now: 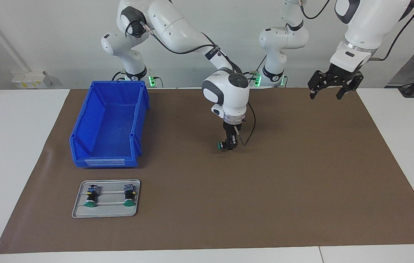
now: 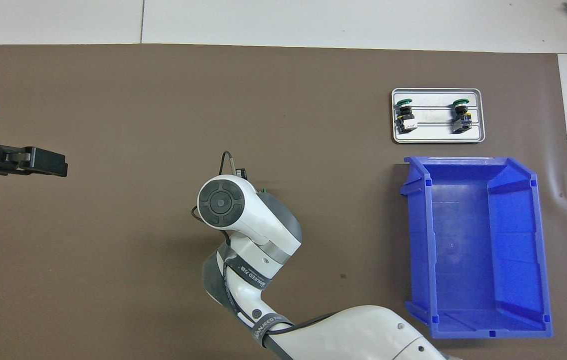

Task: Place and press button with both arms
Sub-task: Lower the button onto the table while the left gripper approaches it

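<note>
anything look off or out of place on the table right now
Nothing stands out. Two buttons lie side by side on the grey tray, the blue bin sits upright and empty, the right gripper holds a third button low over the mat, and the left gripper waits open.

From my console I saw a blue bin standing open on the brown mat, toward the right arm's end of the table. A grey tray lay on the mat just beside the bin, farther from the robots, close to it but apart. White tabletop showed past the mat's edges
</note>
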You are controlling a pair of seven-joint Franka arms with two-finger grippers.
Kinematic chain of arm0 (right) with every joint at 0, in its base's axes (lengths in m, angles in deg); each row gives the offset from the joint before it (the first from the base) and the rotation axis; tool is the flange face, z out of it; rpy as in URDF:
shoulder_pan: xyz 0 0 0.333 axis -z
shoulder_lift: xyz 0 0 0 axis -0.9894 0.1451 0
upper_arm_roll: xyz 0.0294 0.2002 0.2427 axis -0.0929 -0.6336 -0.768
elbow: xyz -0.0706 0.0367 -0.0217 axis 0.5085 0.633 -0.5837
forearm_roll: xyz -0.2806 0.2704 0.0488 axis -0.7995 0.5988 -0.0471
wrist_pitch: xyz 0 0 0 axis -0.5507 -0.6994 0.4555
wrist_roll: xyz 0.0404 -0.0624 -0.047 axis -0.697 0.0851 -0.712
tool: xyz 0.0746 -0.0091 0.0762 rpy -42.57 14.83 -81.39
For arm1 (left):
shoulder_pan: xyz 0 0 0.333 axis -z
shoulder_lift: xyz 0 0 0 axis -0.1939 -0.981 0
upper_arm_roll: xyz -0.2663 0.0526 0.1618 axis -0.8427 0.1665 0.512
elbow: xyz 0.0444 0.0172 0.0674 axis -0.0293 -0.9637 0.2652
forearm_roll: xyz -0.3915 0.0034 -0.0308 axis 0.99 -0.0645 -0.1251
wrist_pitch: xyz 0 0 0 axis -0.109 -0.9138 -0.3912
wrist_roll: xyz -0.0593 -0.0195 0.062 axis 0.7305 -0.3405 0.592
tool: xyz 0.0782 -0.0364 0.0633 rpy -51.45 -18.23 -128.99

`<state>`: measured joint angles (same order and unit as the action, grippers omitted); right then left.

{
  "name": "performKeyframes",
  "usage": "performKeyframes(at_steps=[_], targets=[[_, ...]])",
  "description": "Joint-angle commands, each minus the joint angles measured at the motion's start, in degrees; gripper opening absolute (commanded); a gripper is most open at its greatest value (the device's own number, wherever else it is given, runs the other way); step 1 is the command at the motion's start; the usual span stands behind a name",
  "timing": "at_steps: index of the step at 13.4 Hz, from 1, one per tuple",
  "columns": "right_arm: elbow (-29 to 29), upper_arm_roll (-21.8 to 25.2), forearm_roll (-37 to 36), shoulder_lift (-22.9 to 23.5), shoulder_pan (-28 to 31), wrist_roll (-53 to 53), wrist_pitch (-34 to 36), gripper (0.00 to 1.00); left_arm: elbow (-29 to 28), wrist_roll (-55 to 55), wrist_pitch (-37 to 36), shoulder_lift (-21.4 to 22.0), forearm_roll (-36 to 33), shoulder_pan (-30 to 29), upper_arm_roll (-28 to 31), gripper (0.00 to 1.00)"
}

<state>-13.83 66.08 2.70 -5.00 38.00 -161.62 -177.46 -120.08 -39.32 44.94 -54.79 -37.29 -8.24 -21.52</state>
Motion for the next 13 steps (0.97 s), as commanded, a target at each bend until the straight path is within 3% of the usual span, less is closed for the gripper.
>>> performKeyframes(at_steps=[1,3,10,13], targets=[[-1.95,-0.37,0.56,-0.98,0.41,-2.52,-1.55,0.00,-0.51,-0.48,1.60,0.77,-0.47,1.10,0.55,1.00],[-2.39,-0.37,0.56,-0.98,0.41,-4.90,-3.21,0.00,-1.74,-0.13,3.89,0.95,-0.47,1.80,0.55,1.00],[-0.73,-0.37,1.00,-1.42,1.55,-5.43,-0.68,0.89,-2.89,1.37,5.83,1.30,-0.20,2.60,0.37,1.00],[-1.24,-0.37,1.00,-3.52,3.40,-2.63,0.03,0.94,-4.12,5.22,6.97,1.30,-0.11,3.56,0.20,1.00]])
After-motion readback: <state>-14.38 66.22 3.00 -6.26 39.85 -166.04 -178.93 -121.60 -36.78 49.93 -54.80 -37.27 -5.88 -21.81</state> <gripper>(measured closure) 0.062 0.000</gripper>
